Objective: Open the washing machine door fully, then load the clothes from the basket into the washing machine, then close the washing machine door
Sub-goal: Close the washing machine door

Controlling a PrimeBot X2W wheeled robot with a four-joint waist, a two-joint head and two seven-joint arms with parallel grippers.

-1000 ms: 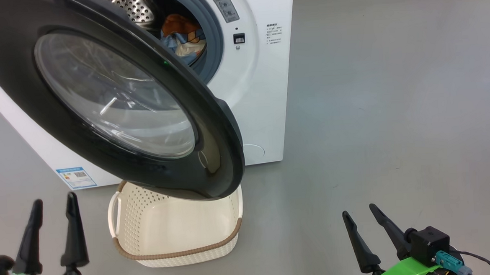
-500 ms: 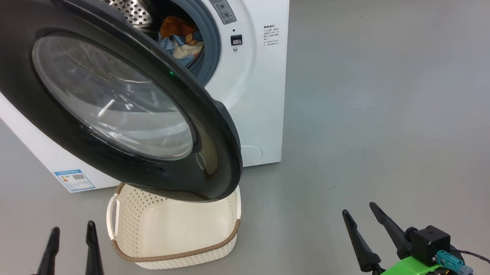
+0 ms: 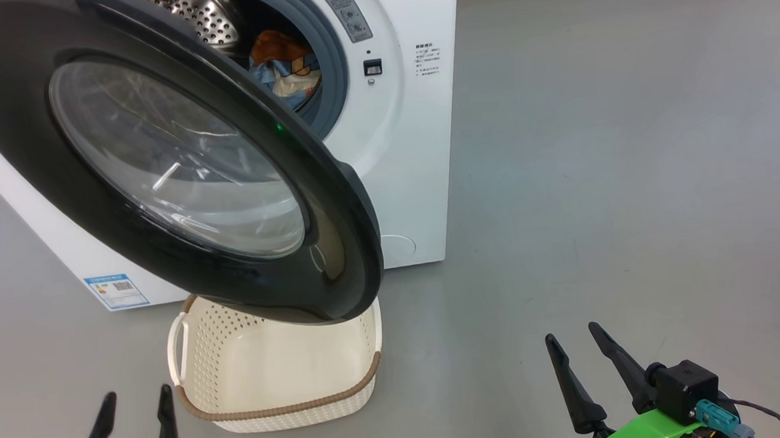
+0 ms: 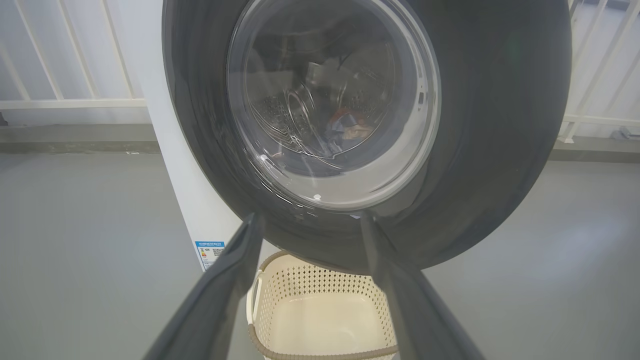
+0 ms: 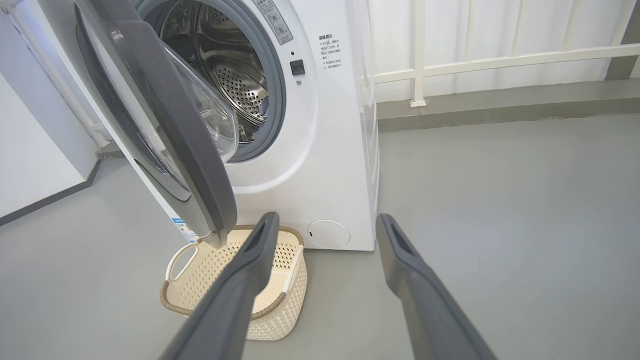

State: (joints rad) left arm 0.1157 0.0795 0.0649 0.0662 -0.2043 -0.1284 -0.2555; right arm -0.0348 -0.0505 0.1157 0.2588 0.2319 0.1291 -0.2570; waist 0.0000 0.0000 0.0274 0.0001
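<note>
You have both the left end effector [image 3: 137,394] and the right end effector [image 3: 571,333] open, holding nothing. The door [image 3: 336,202] stands open above the basket [image 3: 280,408]; the clothes [image 3: 282,64] lie far inside the washing machine [image 3: 419,144].

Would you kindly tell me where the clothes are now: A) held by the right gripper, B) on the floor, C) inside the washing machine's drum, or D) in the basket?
C: the clothes lie in the steel drum of the washing machine, and the basket holds nothing.
</note>
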